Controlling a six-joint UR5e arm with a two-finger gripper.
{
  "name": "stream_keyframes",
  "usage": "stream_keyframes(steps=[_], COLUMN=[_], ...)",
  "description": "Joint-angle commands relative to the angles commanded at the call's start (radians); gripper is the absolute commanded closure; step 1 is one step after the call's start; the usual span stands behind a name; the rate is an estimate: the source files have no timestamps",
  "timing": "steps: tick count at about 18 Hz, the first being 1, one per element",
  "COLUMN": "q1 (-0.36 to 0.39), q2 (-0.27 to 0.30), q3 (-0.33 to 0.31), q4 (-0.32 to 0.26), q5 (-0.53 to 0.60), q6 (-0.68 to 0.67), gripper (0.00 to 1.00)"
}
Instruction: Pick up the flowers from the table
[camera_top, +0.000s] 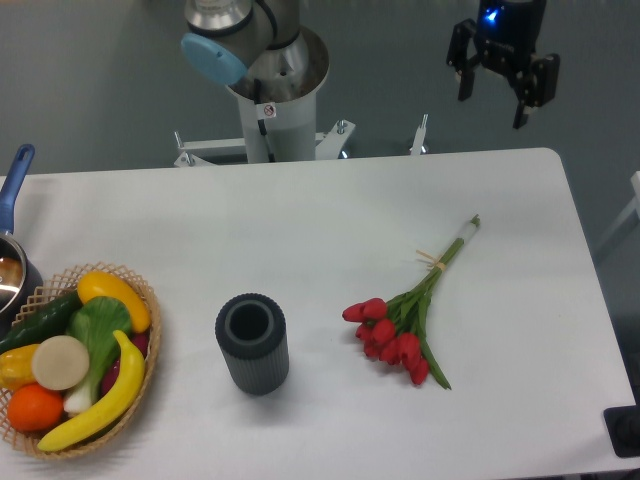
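- Our gripper hangs beyond the counter's far right corner, fingers apart and holding nothing.
- The flowers lie flat toward the right edge, heads pointing to the near side, stems toward the far right corner.
- We judge thin stems risky: closing across them could pinch only some, letting the bunch splay or slip.
- Descending too low could strike the counter; the grey cylinder stands well apart.

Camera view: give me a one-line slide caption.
Open tool raised beyond the table; flowers lie flat beside an upright dark cup.
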Motion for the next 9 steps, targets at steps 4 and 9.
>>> stream_keyframes(steps=[4, 9], q1=[-0.002, -0.006], q2=[-0.005, -0.005], q3=[0.009, 0.002], q4=[-0.002, 0.003], q5=[0.0, -0.003], q6=[0.0, -0.046], gripper=[0.0, 0.0])
